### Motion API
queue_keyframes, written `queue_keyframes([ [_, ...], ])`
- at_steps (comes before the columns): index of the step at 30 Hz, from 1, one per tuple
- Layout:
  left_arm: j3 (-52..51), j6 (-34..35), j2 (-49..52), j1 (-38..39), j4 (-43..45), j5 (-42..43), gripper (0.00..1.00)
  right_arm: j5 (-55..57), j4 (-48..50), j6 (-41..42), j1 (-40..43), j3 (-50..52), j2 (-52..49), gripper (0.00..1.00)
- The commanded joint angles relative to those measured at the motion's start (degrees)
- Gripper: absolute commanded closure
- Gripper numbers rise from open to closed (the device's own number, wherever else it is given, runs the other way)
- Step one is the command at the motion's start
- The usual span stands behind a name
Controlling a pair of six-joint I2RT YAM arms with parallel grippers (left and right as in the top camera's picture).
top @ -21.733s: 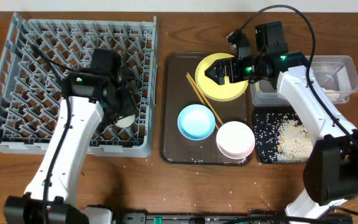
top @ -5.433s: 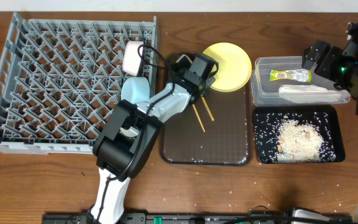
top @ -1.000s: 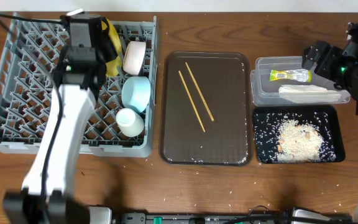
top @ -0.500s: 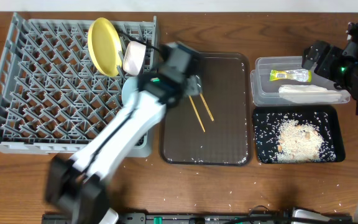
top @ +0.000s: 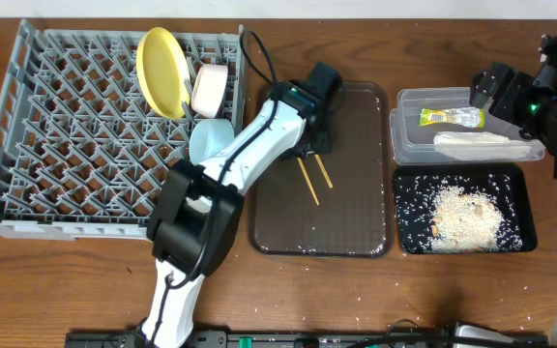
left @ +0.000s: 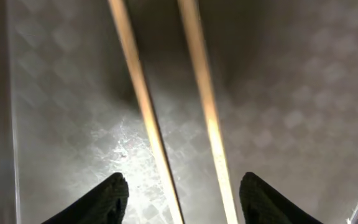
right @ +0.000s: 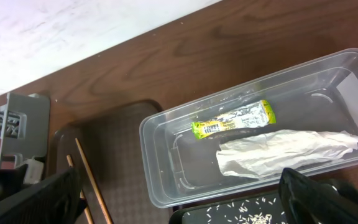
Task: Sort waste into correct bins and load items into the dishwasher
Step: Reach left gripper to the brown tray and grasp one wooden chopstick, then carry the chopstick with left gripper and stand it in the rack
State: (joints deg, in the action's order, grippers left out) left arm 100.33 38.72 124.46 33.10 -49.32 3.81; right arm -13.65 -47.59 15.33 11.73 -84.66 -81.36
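Note:
Two wooden chopsticks (top: 310, 182) lie on the dark brown tray (top: 356, 213). My left gripper (top: 312, 145) is open just above them; in the left wrist view both chopsticks (left: 148, 118) lie between its fingers (left: 184, 193). The grey dish rack (top: 66, 145) holds the yellow plate (top: 161, 70) upright, the white bowl (top: 209, 89) and the light blue bowl (top: 211, 143). The white cup is hidden under my left arm. The clear tub (top: 409, 145) holds the snack wrapper (right: 232, 122) and napkin (right: 284, 152). Rice lies in the black tray (top: 511, 174). My right gripper (top: 491, 92) is open and empty above the tub.
Loose rice grains are scattered on the brown tray's front edge and on the wooden table in front of it. The rack's wall stands close to the tray's left side. My left arm lies across the rack's right corner.
My left arm has left the yellow plate upright in the rack and swung right over the brown tray, coming down over the chopsticks. The right arm has moved up and to the right.

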Motion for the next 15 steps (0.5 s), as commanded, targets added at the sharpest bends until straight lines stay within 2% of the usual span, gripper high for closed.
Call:
queue_keyframes([
  [1,0.81,5.22,2.78,-2.25,-0.76,0.5,0.46,-0.28,-0.02,0.5,0.15,-0.68,-0.07,0.01],
  [7,0.7,7.28,4.35,-3.28,-0.09,0.5,0.59,-0.28,-0.02,0.5,0.15,-0.68,-0.07,0.01],
  [15,0.13,7.21,4.76,-2.91,1.22,0.55,0.68,-0.28,-0.02,0.5,0.15,-0.68,-0.07,0.01],
])
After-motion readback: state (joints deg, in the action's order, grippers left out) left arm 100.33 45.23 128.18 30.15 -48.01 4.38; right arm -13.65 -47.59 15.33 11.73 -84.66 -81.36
